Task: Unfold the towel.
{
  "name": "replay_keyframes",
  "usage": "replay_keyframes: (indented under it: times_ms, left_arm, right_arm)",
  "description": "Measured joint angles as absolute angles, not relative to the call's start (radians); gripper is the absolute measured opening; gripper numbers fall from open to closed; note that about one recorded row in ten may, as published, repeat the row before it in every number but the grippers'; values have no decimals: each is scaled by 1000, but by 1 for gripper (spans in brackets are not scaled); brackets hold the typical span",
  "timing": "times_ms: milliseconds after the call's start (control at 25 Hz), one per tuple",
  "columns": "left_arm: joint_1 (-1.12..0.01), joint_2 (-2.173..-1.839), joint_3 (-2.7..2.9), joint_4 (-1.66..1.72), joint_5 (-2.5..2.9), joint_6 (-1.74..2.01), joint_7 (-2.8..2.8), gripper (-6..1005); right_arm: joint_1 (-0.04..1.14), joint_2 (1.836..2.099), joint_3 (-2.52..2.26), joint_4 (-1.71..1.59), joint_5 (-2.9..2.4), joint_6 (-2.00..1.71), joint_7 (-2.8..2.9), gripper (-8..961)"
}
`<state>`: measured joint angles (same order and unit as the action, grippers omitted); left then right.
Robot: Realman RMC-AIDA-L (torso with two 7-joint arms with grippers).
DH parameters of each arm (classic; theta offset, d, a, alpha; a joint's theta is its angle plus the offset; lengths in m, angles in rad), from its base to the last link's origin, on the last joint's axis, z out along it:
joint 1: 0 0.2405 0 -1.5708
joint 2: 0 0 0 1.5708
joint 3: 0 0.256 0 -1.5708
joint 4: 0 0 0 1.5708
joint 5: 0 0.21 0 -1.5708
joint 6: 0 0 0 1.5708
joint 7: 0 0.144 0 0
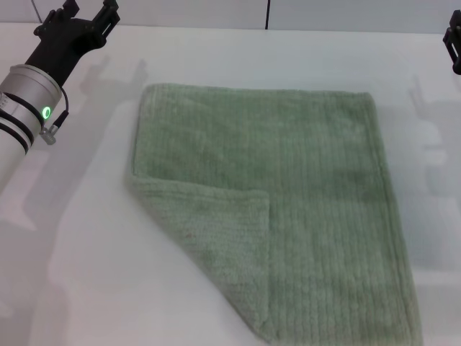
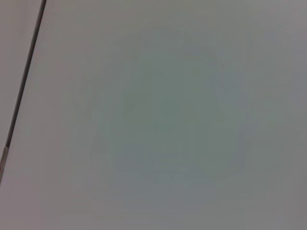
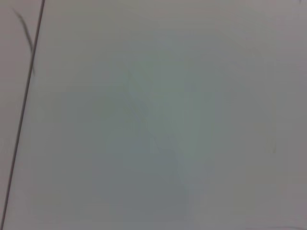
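Observation:
The towel (image 1: 288, 194) is a large pale sage-green ribbed cloth lying flat on the white table (image 1: 79, 274) in the head view. Its near left corner is folded over onto the cloth, making a lighter triangular flap (image 1: 216, 231). My left gripper (image 1: 88, 16) is held high at the far left, well away from the towel and holding nothing. My right gripper (image 1: 454, 45) shows only at the far right edge, also away from the towel. Both wrist views show only the pale wall behind the table.
A dark seam (image 1: 267, 14) runs up the wall behind the table. A thin dark line shows in the left wrist view (image 2: 24, 81) and in the right wrist view (image 3: 26, 96).

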<state>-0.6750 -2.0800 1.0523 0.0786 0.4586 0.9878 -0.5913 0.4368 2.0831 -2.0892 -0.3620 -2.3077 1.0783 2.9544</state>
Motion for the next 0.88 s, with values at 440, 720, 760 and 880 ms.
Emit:
replay_keyframes:
  times_ms: [440,720,760,880]
  left_arm:
    - [-670,-2080,1052,75,459,998,-597,756]
    - [-667,-2080,1052,72,459,1006,-599,756]
    - [-666,-2080,1052,71,459,1008,-599,756]
    - [-662,-2080,1052,71,459,1018,-599,756]
  right_arm:
    - [431,2085,-2089,-362,-2309,1085,2954,682]
    - [426,2086,-2089,-364,-2310,1092,2954,651]
    - [424,2087,-2090,-365,-2310,1094,2954,646]
    - [420,2088,-2091,-372,-2311,1098,2954,633]
